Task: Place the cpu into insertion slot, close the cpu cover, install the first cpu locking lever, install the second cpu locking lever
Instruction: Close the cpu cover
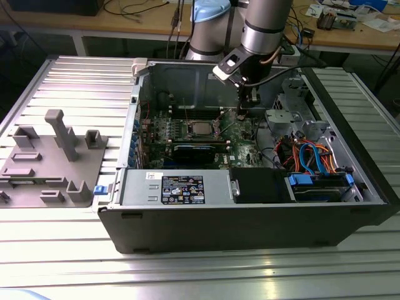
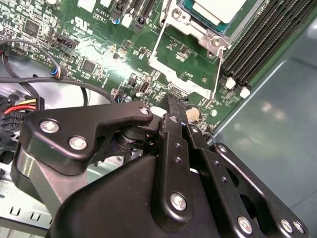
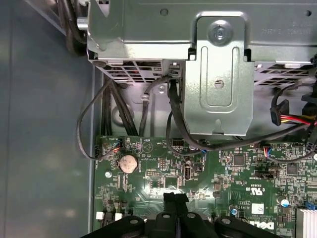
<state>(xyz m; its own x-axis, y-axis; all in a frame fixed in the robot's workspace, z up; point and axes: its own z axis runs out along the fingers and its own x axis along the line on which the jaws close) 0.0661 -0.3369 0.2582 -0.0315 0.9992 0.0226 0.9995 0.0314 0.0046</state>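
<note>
Ribbed metal bench (image 1: pixel 200 275) w/ open PC case (image 1: pixel 250 219). Inside, tool (image 2: pixel 173 101) is pinched narrow, nothing held, tip just beside the open cpu cover (image 2: pixel 179 80). Beyond, cpu (image 2: pixel 214 9) sits in insertion slot (image 2: pixel 217 40). Risk: tip slips off thin frame, scrapes motherboard (image 2: pixel 99 44) or jolts cpu.

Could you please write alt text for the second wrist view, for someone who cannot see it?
The shut gripper reaches toward the green motherboard, right beside the cpu cover, which lies swung open. Past the cover, the silver-topped cpu sits in the insertion slot.
</note>
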